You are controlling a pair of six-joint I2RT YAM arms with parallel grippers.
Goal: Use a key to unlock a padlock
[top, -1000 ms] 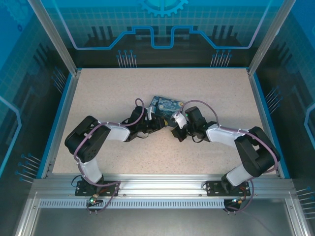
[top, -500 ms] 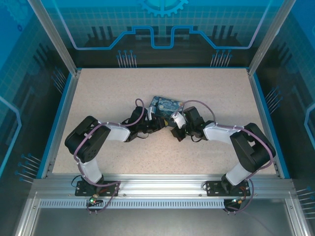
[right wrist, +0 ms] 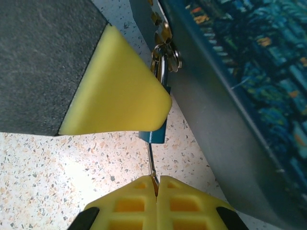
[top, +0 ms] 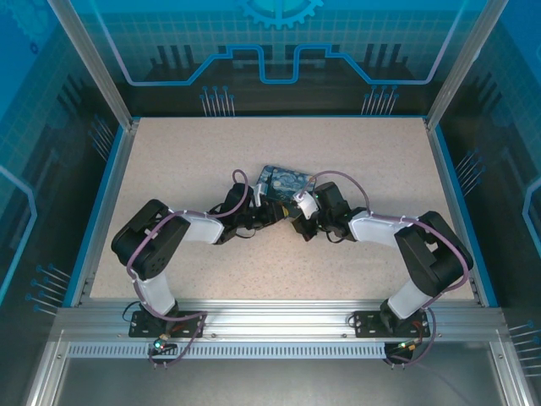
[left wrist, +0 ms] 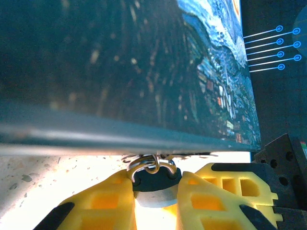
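**Pincer on the lock, pincer on the key**

The left pincer (left wrist: 156, 191) has its two chunky yellow fingers (left wrist: 103, 203) pressed against the sides of the padlock (left wrist: 153, 183). The gap between them is just as wide as the lock. The padlock is a tiny dark block with a smooth grey underside. Its thin, shiny metal shackle (left wrist: 149, 165) curves up and hooks into the little metal loops on the edge of the box (left wrist: 144, 72). The box is flat and hard, with swirly blue and yellow paint on top and a plain dark side.

The right pincer (right wrist: 157, 184) has its yellow fingers squeezed tight together, with no gap, and pinches the key (right wrist: 151, 159). The key is a thin grey metal stick, straight like a pin. It points up at the underside of the padlock, and its tip meets the lock there. I cannot tell how deep it goes in. One smooth, wedge-shaped yellow finger of the left pincer hides most of the lock in the right wrist view.

The tabletop (top: 338, 152) is pale and speckled, like stone.

The left arm (top: 169, 233) and the right arm (top: 423, 245) are both bent at the elbow and stretched low over the tabletop. They reach in from each side and meet at the near edge of the box.
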